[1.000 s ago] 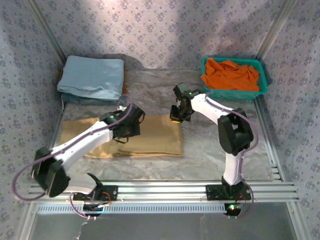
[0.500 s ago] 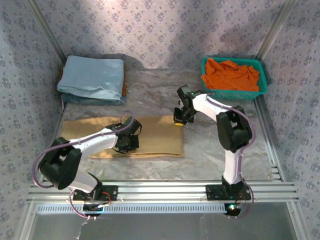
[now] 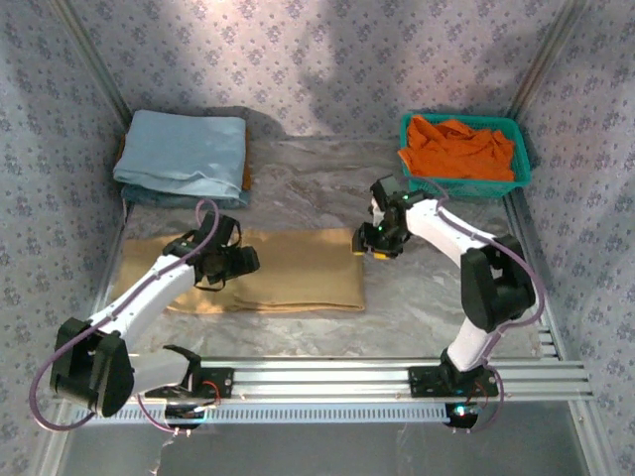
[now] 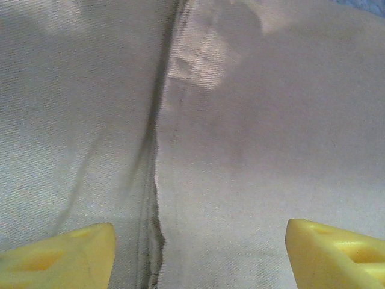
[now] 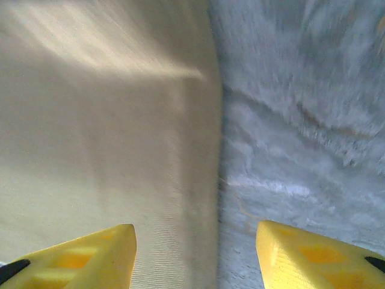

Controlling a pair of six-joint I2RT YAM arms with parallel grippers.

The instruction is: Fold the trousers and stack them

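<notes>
Trousers (image 3: 298, 273): tan, lying flat on the table (image 3: 427, 297) at about 9 o'clock from its centre. They form a folded rectangle, with a longer lower layer running out toward 9 o'clock. The outline matches a second ago, so no new fold has been made.

Changes:
- Left end effector (image 3: 238, 261) has shifted toward 9 o'clock along the cloth, with its arm drawn back.
- Right end effector (image 3: 372, 246) has slid toward 4 o'clock and is now at the trousers' 3 o'clock edge.

Left wrist view: yellow fingertips (image 4: 60, 253) stand wide apart with nothing between them. They sit just over the cloth (image 4: 252, 150), with a stitched seam running between them.

Right wrist view: end effector (image 5: 195, 256) is also spread and empty, straddling the folded edge. Cloth (image 5: 90, 150) is at 9 o'clock and bare table cover at 3 o'clock.

Judgement: both arms are repositioning for a fresh pinch. The next fold is pending and stacking has not started.

Materials:
- Trousers are soft, matt fine twill with one shallow crease. They will likely sag and slip layer over layer if only one ply is caught.
- The table cover is a crinkled, silvery-grey sheet.

Surroundings:
- Light blue folded cloth (image 3: 184, 149) at 11 o'clock, thick and squared.
- Teal basket (image 3: 461, 185) at 1 o'clock, holding a rumpled orange garment (image 3: 456, 149).
</notes>
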